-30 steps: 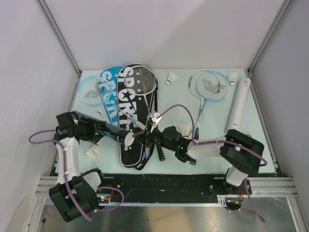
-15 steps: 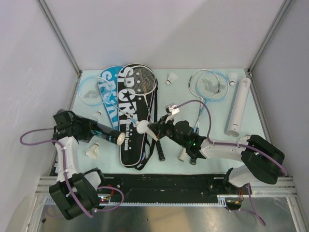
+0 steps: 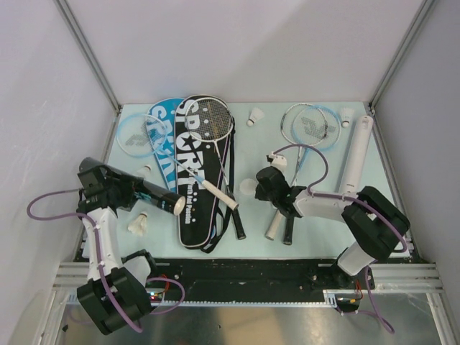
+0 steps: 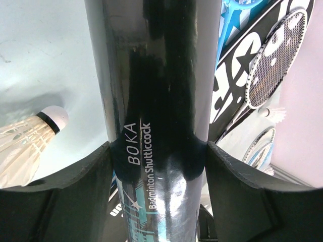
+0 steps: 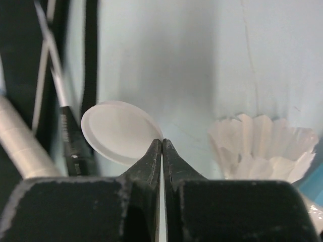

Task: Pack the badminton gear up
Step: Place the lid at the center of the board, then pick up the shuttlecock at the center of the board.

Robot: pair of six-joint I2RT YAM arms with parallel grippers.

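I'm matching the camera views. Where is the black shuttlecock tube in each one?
Top external: black tube at left, gripped by the left hand.
Left wrist: black tube fills the centre, between the fingers.
Right wrist: not in it.
Shared landmark, top and left wrist: black SPORT cover.

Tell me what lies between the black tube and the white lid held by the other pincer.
In the top view, the black SPORT cover lies between the black tube and the white lid, with a racket's white handle slanting across it.
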